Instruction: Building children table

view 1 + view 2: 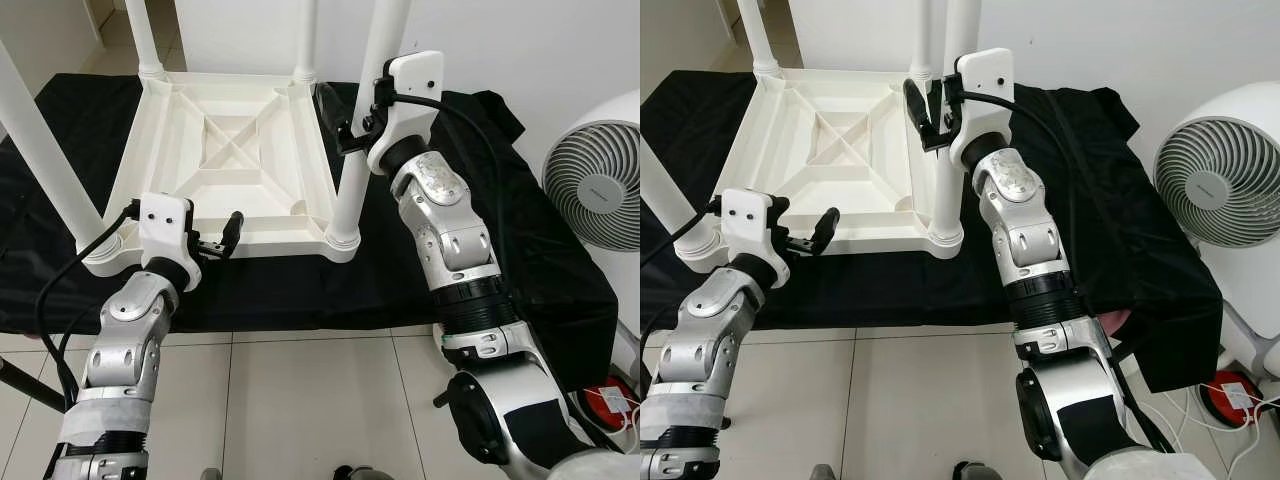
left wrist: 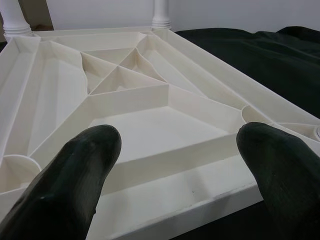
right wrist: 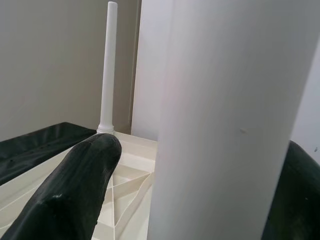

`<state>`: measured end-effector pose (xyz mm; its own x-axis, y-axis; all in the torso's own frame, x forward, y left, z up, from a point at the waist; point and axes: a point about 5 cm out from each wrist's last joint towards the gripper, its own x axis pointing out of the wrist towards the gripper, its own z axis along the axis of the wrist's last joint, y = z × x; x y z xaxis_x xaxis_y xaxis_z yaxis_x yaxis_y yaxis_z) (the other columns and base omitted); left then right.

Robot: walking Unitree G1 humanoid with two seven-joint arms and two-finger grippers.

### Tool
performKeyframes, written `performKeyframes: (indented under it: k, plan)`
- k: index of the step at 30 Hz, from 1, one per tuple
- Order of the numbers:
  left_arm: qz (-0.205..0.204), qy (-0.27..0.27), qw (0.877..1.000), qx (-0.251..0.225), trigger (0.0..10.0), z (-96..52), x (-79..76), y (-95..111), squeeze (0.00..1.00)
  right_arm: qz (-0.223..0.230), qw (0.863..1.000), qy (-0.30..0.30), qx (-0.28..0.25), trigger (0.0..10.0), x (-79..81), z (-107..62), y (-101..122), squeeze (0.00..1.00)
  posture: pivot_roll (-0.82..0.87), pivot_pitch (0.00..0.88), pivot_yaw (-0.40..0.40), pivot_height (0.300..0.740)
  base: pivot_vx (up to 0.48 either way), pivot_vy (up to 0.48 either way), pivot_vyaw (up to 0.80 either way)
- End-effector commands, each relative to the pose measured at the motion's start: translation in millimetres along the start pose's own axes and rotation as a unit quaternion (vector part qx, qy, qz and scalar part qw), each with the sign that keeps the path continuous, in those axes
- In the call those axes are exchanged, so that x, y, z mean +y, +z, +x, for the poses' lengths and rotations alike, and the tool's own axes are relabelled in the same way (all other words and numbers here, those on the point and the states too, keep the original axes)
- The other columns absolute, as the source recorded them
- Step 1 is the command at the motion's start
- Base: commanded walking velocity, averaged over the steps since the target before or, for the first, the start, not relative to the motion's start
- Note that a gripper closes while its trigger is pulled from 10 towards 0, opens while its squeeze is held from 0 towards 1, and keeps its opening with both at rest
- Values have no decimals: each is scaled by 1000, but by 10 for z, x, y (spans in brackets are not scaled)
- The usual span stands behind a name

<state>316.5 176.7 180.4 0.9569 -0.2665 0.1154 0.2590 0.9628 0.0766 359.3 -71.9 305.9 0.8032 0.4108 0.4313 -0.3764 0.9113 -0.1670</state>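
The white table (image 1: 240, 150) lies upside down on a black cloth (image 1: 520, 250) with four legs up. The right gripper (image 1: 350, 125) is wrapped around one leg (image 1: 365, 110). The left gripper (image 1: 225, 240), fingers apart, is at the table's near edge.

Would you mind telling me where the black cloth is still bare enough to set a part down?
The widest bare stretch of black cloth lies between the near right leg and the fan. A narrow strip runs along the front edge, below the upturned tabletop. It is crowded around the left tool and right tool.
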Motion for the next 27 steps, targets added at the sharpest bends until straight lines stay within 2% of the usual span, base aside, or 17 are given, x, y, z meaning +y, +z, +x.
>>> performKeyframes:
  k: [1,5,7,9,10,13,16,18,20,22,27]
  plan:
    - [-2,46,999,9,10000,30,39,-20,0,0,1000,4,7,10000,5,-7,-19,0,-32,77,-28,740,0,0,0]
    - [-3,59,998,11,10000,55,97,-9,0,3,1000,9,8,10000,14,-2,4,0,-34,80,-31,740,0,0,0]
    - [-3,75,997,21,10000,62,146,-39,0,4,1000,13,10,2941,18,0,8,0,-34,80,-31,740,0,0,0]
    - [-4,82,996,25,10000,64,166,-53,0,5,1000,14,11,2941,19,-1,7,0,-34,80,-31,740,0,0,0]
    - [-11,100,994,36,10000,73,206,-85,0,4,1000,15,13,0,21,-3,5,0,-32,79,-32,740,0,0,0]
    - [-31,143,987,72,10000,106,293,-188,0,7,1000,23,17,0,45,-17,-3,0,-34,79,-33,740,0,0,0]
    - [-35,153,984,80,10000,117,310,-213,0,6,1000,24,19,0,50,-20,-3,0,-34,79,-33,740,0,0,0]
    - [-44,193,974,107,10000,168,376,-301,0,9,999,20,23,0,42,-21,8,0,-40,82,-30,740,0,0,0]
    - [-48,203,971,116,10000,179,392,-327,0,9,999,19,24,0,39,-22,13,0,-40,82,-30,740,0,0,0]
    - [-64,235,960,138,10000,206,438,-420,0,4,999,19,29,0,37,-30,31,0,-49,88,-27,740,0,0,0]
    - [-89,261,949,150,10000,261,477,-503,0,6,1000,5,23,0,-10,-67,94,0,-60,99,-22,740,0,0,0]
